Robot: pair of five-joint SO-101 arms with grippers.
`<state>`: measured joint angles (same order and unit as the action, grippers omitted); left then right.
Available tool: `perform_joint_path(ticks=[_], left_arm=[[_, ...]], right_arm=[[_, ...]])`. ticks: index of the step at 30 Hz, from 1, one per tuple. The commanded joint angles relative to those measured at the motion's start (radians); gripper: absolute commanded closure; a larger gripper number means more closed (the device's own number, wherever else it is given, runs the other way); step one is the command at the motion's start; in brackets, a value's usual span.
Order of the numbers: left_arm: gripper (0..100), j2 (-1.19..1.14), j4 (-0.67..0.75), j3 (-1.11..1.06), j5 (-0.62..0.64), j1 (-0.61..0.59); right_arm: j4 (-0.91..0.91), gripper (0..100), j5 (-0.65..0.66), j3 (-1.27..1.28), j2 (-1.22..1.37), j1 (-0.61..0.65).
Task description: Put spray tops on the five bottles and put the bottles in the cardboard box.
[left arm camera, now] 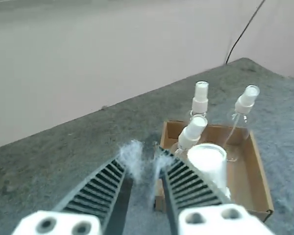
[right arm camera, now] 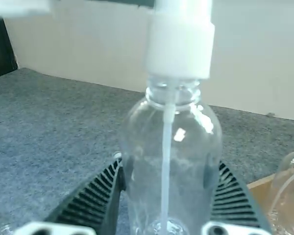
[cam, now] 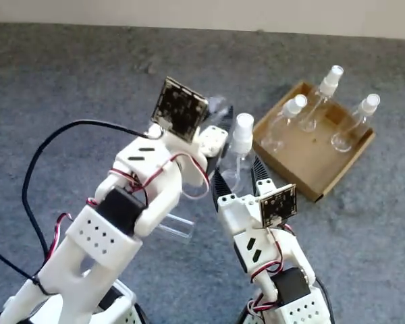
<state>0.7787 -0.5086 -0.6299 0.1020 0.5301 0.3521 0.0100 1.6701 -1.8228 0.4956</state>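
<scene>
Right gripper pinches the bottle, left gripper fingers shut, empty, beside its spray top; a bump may unseat it.

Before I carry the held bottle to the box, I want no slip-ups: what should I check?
1. Right gripper shut on bottle: ok.
2. Spray top seated on its neck: ok; tightness cannot tell.
3. Cardboard box has bare floor beside three standing bottles: ok.
4. Left gripper clear of that spray top: cannot tell.
5. Lying bottle capped: cannot tell.
</scene>
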Motion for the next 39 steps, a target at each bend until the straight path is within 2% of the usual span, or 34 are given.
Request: perform_joint_path(ticks=[1, 7, 14, 19, 22, 28, 33, 39], left_arm=[[99, 0.073, -0.038, 0.036, -0.008, 0.073], [99, 0.166, -0.104, 0.03, -0.008, 0.087], [99, 0.277, -0.249, 0.03, -0.008, 0.084], [99, 0.397, -0.377, 0.021, -0.008, 0.019], [99, 0.456, -0.44, -0.062, -0.006, 0.001], [99, 0.576, -0.44, -0.314, -0.008, -0.004], [99, 0.699, -0.439, -0.492, -0.008, -0.004], [99, 0.855, -0.439, -0.622, -0.008, -0.005]], right_arm=[[0.001, 81.5, -0.002, 0.116, -0.016, 0.002], [0.001, 81.5, -0.002, 0.116, -0.016, 0.001], [0.001, 81.5, -0.002, 0.116, -0.016, 0.001], [0.001, 81.5, -0.003, 0.107, -0.016, -0.001], [0.001, 81.5, -0.008, 0.105, -0.016, -0.001], [-0.001, 81.6, -0.005, 0.059, -0.016, -0.002], [0.001, 81.6, -0.005, -0.001, -0.016, -0.068], [0.002, 81.6, -0.008, -0.084, -0.01, -0.252]])
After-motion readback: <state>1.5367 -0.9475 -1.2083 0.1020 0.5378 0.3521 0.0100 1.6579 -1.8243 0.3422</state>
